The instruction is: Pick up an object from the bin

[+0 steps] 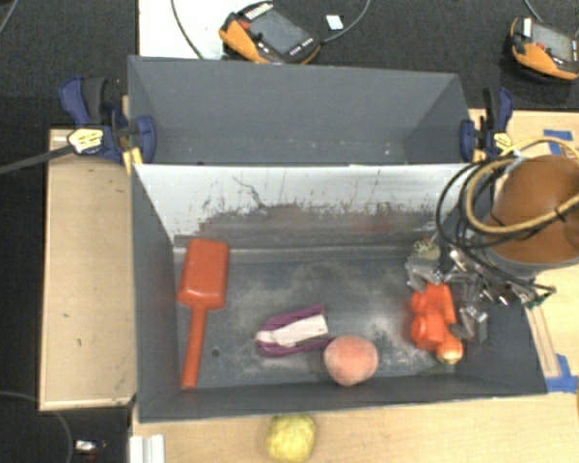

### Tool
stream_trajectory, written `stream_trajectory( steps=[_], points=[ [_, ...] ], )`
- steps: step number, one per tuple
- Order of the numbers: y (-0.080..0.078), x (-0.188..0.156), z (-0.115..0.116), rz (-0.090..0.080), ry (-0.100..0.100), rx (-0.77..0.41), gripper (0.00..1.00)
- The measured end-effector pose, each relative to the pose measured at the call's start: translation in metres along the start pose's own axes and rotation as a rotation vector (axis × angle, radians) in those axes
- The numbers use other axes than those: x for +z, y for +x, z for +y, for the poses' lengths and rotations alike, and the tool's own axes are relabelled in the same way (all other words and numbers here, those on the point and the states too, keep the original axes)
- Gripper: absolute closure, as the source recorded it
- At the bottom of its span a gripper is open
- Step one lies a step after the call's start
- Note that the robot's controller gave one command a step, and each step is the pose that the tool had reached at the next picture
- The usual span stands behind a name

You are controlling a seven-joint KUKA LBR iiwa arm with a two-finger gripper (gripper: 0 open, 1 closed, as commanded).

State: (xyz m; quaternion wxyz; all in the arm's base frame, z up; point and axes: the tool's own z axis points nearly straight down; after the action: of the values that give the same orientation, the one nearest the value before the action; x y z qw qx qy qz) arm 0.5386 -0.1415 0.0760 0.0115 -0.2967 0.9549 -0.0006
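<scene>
Your floor [39,27] is dark. At the top lie a white sheet [159,13] and orange-and-black handsets [270,35] (each trailing cables [171,3]); a yellowish ball [290,437] sits at the bottom edge.

free: bin [318,273] floor mid/back | blkd: orange scoop [202,283] L, purple pkt [291,332] + peach [350,360] front, claw [451,324] R

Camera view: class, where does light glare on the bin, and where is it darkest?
In the camera view, the bin's back wall glares pale along its upper part; floor and side walls look dull and dark; the peach-coloured ball casts only a faint shadow.
</scene>
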Motion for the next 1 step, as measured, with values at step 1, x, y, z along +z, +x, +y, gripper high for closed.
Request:
stream_trajectory(
  steps=[1],
  points=[
    [0.0047, -0.0661, 0.0012, 0.013, -0.003, -0.272, 0.0]
  ],
)
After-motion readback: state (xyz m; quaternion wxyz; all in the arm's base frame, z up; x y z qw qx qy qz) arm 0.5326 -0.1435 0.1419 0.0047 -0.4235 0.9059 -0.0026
